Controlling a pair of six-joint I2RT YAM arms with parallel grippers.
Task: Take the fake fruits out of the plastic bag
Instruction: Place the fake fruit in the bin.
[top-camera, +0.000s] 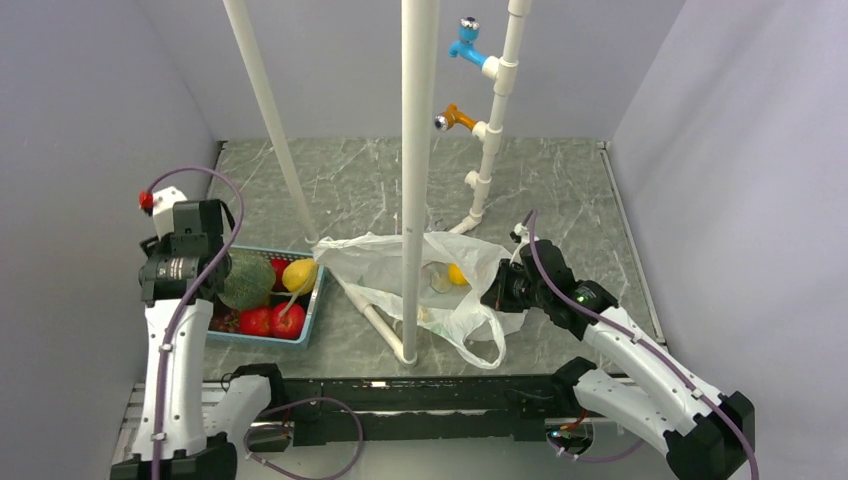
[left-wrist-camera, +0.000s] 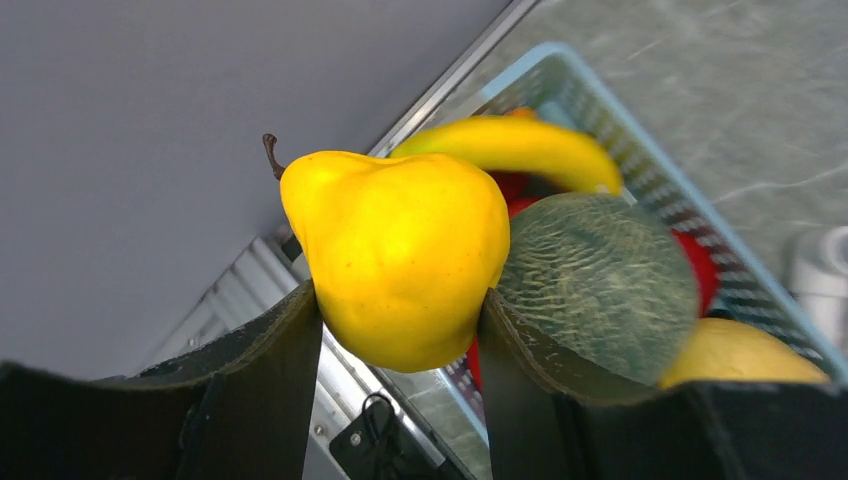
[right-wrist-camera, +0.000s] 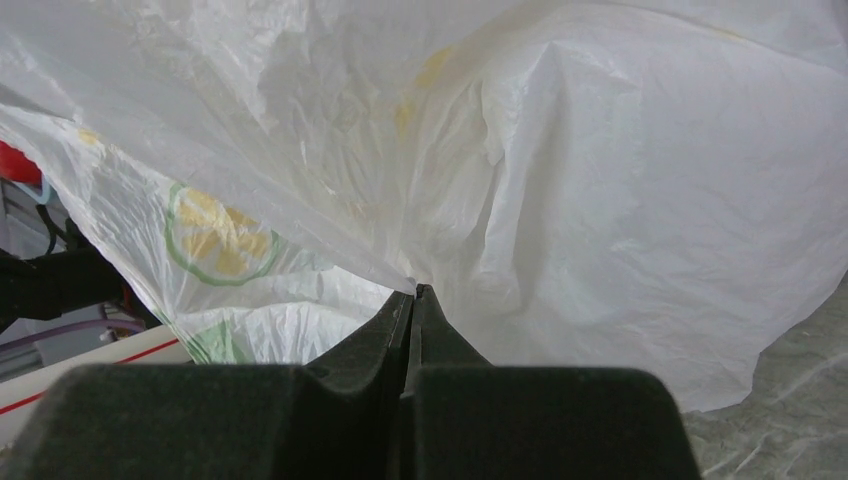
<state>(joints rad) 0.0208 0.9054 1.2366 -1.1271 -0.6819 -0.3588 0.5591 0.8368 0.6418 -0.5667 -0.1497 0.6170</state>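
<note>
My left gripper (left-wrist-camera: 400, 300) is shut on a yellow pear (left-wrist-camera: 400, 250) and holds it over the light-blue basket (left-wrist-camera: 640, 150). In that basket lie a banana (left-wrist-camera: 520, 145), a green melon (left-wrist-camera: 600, 280), red fruits (top-camera: 272, 320) and another yellow fruit (top-camera: 300, 273). In the top view the left gripper (top-camera: 205, 285) hangs over the basket's left part and hides the pear. The white plastic bag (top-camera: 400, 262) lies crumpled at the table's middle. One yellow fruit (top-camera: 456, 274) shows through it. My right gripper (right-wrist-camera: 413, 292) is shut on the bag's film (right-wrist-camera: 620, 200) at its right edge.
A thick white pole (top-camera: 419, 180) rises in front of the bag. A thinner slanted pole (top-camera: 268, 110) stands behind the basket. A white pipe (top-camera: 375, 320) lies on the table under the bag. A pipe stand (top-camera: 495, 110) at the back carries a blue tap and an orange tap.
</note>
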